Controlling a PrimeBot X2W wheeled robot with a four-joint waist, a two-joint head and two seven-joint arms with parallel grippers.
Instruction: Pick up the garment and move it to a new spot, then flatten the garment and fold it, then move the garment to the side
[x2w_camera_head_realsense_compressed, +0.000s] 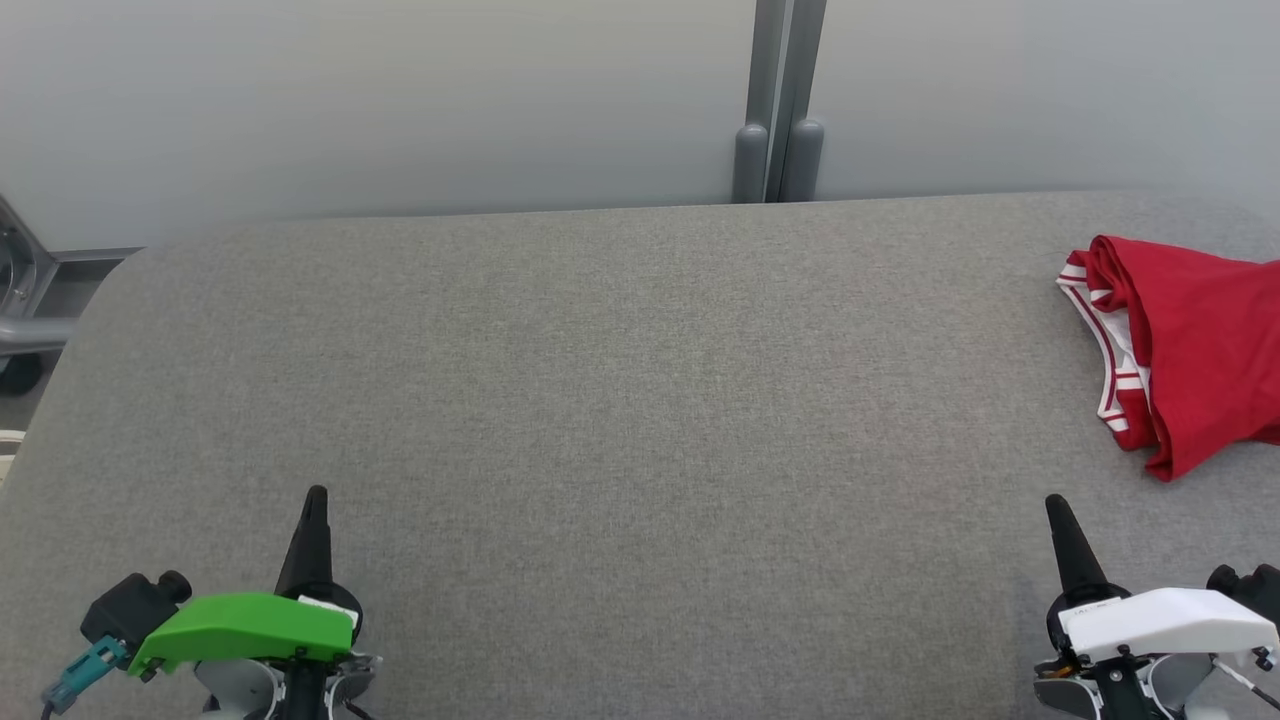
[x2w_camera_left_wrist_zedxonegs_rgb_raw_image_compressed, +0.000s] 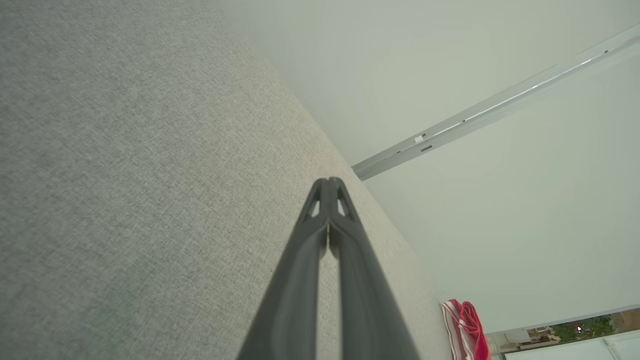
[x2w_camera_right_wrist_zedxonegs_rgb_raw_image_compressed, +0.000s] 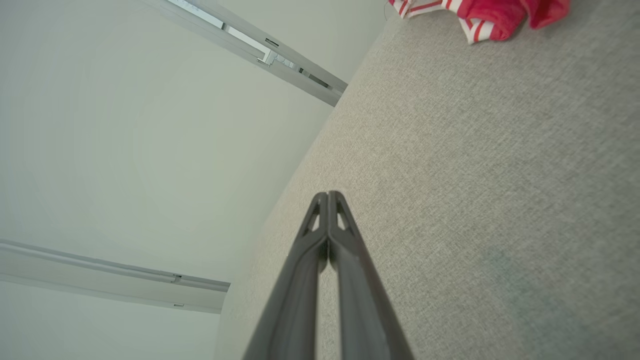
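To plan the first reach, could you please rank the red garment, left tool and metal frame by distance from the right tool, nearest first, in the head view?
From the right tool:
1. red garment, just ahead, to its right
2. left tool, at the lower left
3. metal frame, beyond the table's left edge

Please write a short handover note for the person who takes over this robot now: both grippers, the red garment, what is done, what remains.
Left gripper: shut, empty, at the near left of the grey table.
Right gripper: shut, empty, at the near right, short of the garment.
Red garment: folded at the table's right edge, touched by neither gripper.
Done: the garment is folded and moved to the side.
Left: nothing.
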